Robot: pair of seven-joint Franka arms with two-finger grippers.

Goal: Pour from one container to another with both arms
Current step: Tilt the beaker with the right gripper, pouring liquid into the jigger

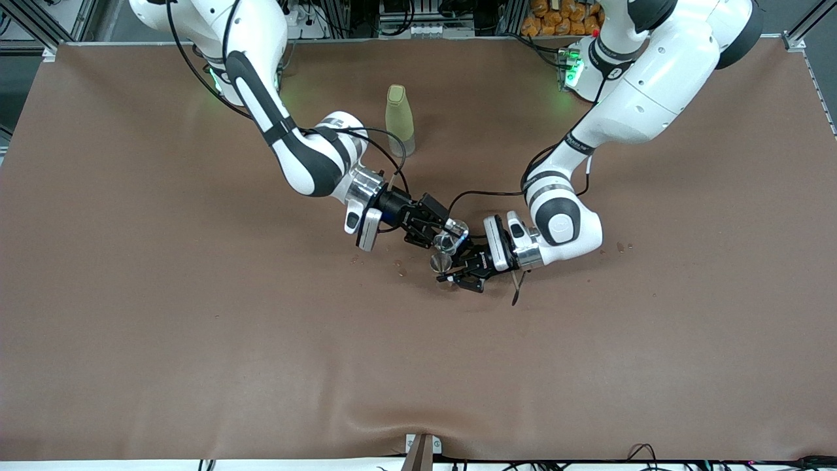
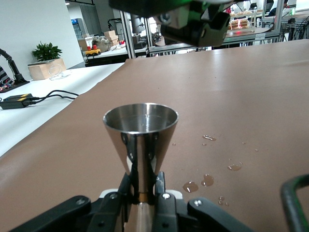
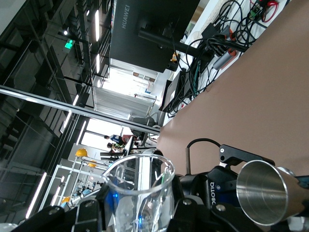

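Observation:
Over the middle of the brown table, the small silver jigger (image 1: 439, 263) stands upright in the air. My left gripper (image 1: 450, 273) is shut on its narrow waist. In the left wrist view the jigger (image 2: 140, 126) rises from between the left gripper's (image 2: 143, 187) fingers, its round mouth facing up. The tiny clear glass beaker (image 1: 450, 243) hangs tilted right beside and slightly above the jigger's rim, and my right gripper (image 1: 441, 234) is shut on it. In the right wrist view the beaker (image 3: 140, 186) fills the right gripper (image 3: 141, 209), with the jigger (image 3: 261, 193) close beside it.
A tall yellow-green bottle (image 1: 399, 124) stands farther from the front camera, near the right arm's forearm. Small water drops (image 1: 399, 264) lie on the table near the grippers, and the drops (image 2: 207, 180) also show in the left wrist view.

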